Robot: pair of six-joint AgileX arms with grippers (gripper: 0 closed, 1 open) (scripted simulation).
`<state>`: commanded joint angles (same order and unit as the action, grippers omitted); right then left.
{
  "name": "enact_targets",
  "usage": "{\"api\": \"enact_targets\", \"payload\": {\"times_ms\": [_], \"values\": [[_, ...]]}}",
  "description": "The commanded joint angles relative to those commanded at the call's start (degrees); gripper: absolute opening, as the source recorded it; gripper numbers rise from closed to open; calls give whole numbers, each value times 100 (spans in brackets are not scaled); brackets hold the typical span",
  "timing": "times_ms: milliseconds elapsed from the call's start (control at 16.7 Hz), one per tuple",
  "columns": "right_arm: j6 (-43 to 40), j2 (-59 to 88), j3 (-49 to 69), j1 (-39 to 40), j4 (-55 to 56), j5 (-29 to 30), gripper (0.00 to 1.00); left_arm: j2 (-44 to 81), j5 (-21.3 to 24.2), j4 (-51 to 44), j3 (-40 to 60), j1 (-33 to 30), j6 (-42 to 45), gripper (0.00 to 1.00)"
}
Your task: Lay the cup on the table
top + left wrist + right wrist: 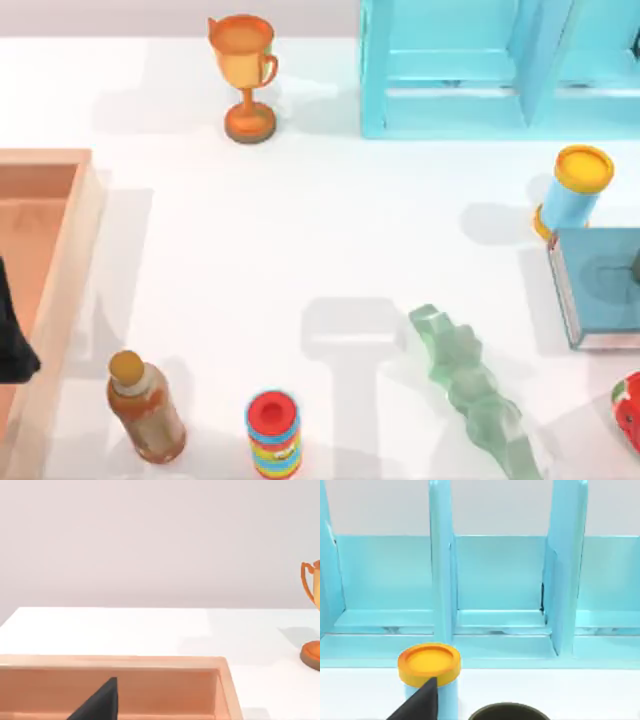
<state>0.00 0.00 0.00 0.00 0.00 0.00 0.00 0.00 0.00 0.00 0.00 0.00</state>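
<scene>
Right end effector (pixel 422 705) hangs beside the yellow-lidded can (pixel 429 664), fingers unreadable; the cup (pixel 505 712) is cut off, only its rim visible.

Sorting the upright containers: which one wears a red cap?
The striped can at the table's near edge: red cap, rainbow bands. The brown bottle has a tan cap; the blue cylinder a yellow lid.

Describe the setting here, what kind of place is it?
Likely a rendered tabletop test scene, not a real room: a plain white table scattered with unrelated props, such as an orange trophy goblet, a turquoise shelf unit and a light-wood tray.
</scene>
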Motion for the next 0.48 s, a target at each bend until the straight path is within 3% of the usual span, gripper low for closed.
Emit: {"api": "enact_targets", "payload": {"times_ms": [240,480], "values": [[-19,176,170,-4,-172,0,100,0,0,0,0,0,0,100],[-83,1254,1192,-40,-1136,1,100,0,0,0,0,0,0,100]]}}
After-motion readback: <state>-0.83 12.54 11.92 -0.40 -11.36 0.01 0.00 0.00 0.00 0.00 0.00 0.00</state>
